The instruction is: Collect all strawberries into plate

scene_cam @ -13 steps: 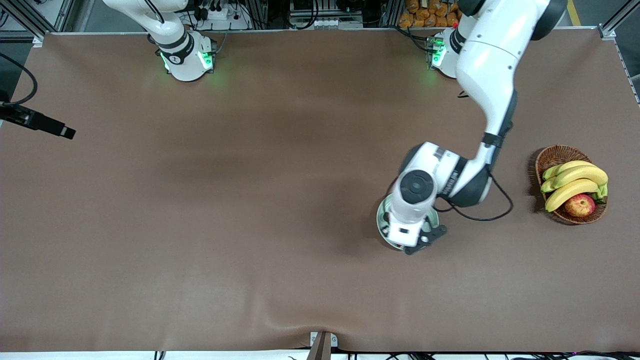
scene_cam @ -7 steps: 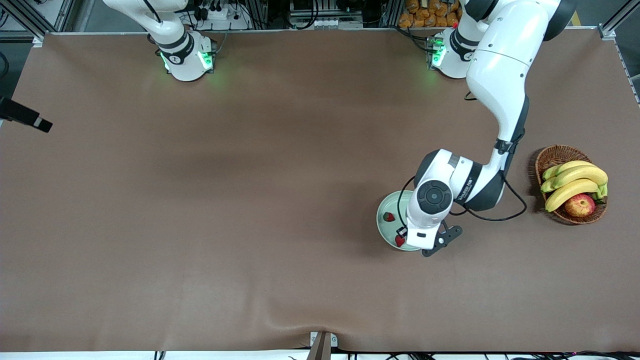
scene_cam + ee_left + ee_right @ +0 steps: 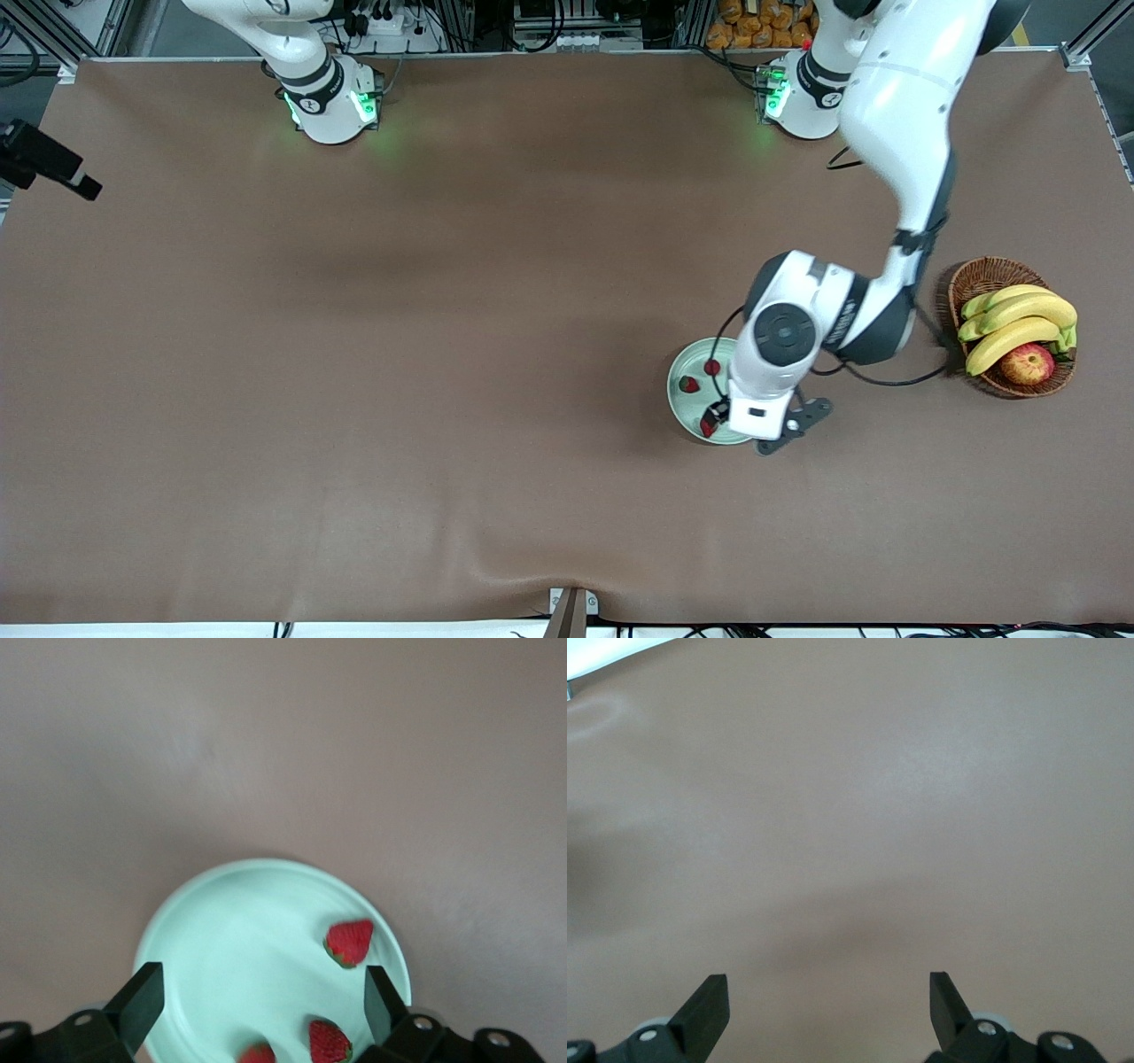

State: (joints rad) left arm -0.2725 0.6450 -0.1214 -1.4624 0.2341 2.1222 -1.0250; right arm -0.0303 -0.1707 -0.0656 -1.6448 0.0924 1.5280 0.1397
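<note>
strawberries (image 3: 350,942), all three, lie in the plate (image 3: 221,939) directly beneath the left tool (image 3: 257,992), whose fingers stand apart and empty, while the right tool (image 3: 828,997), also apart, waits over bare desk (image 3: 354,354) well away.

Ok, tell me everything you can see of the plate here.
The plate is a round, shallow dish, pale mint green with a smooth raised rim, and looks glazed. It sits flat on the brown table, toward the left arm's end, apart from the fruit basket. Three strawberries lie in it. The left hand hangs open above it, touching nothing; the arm hides part of the plate in the front view.
</note>
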